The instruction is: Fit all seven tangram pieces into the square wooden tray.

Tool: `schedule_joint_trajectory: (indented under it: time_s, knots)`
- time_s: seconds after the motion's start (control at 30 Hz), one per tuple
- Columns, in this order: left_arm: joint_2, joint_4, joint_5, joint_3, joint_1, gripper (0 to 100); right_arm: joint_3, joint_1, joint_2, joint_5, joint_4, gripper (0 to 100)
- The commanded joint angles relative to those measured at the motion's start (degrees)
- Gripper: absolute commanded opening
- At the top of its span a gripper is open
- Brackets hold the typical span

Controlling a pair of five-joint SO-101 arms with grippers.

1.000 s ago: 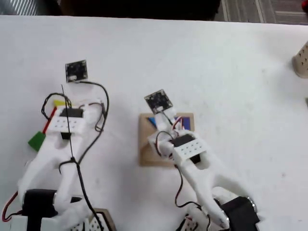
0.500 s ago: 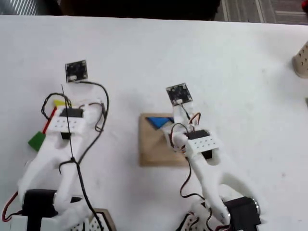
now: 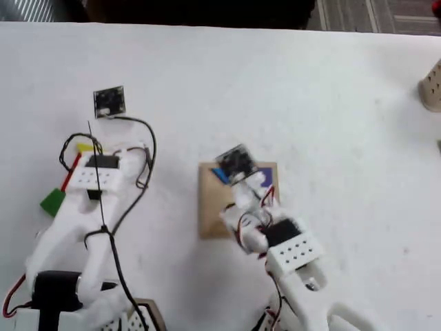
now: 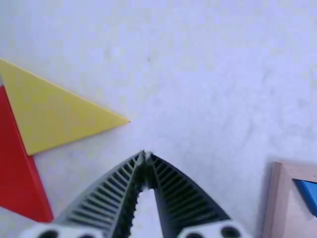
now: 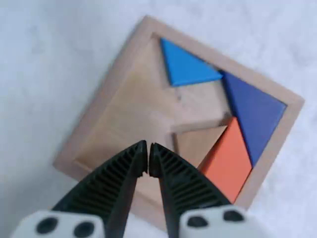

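— Tray [image 3: 209,210] first: where is it sitting?
— It is lying flat on the white table [image 3: 324,103], about midway between left and right and toward the near side. The right arm [image 3: 289,248] is hanging over it from the near edge.
— What is lying inside?
— A light blue triangle [image 5: 187,67] is sitting in the far left corner, and a dark blue triangle [image 5: 255,116] is filling the far right corner. An orange piece [image 5: 229,157] is lying against the dark blue triangle's edge and against the tray's wall. A wood-coloured triangle is lying against the orange piece. The rest of the floor is showing bare wood.
— And the right gripper [image 5: 148,152]?
— It is hovering over that bare wood, its fingers pressing together at the tips and gripping nothing.
— The left gripper [image 4: 147,157]?
— That one is also pinching closed on nothing. It is pointing down at bare table to the left of the tray.
— Which pieces are lying loose?
— A yellow triangle [image 4: 49,116] and a red triangle [image 4: 17,168] are lying edge to edge, flat on the table, just left of the left gripper. A green piece [image 3: 53,201] is sitting farther left and nearer, apart from those two and well apart from the tray.
— Anything else?
— A beige block [image 3: 431,86] dotted with holes is standing at the table's right edge, on the far side.
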Motion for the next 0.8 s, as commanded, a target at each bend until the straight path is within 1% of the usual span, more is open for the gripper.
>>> schedule_joint_trajectory:
  time_s: [0.0,0.23,0.37,0.57,0.77]
  knots:
    - [-2.33,-1.05,-1.58,-1.14,0.84,2,0.70,-1.89,-2.42,0.62,0.31,1.9]
    - [-2.33,-1.05,-1.85,-1.14,0.84,2,0.79,1.89,-1.98,0.70,0.13,1.9]
    - [-2.33,-1.05,-1.93,-1.05,0.84,2,-1.32,2.15,4.44,3.52,-0.13,1.9]
    - [-2.33,-0.97,-2.02,-1.05,0.84,2,-8.88,8.57,15.34,3.87,0.22,1.9]
    - [-2.33,-0.97,-2.20,-1.05,0.84,2,-10.55,11.91,16.57,3.87,-0.13,1.9]
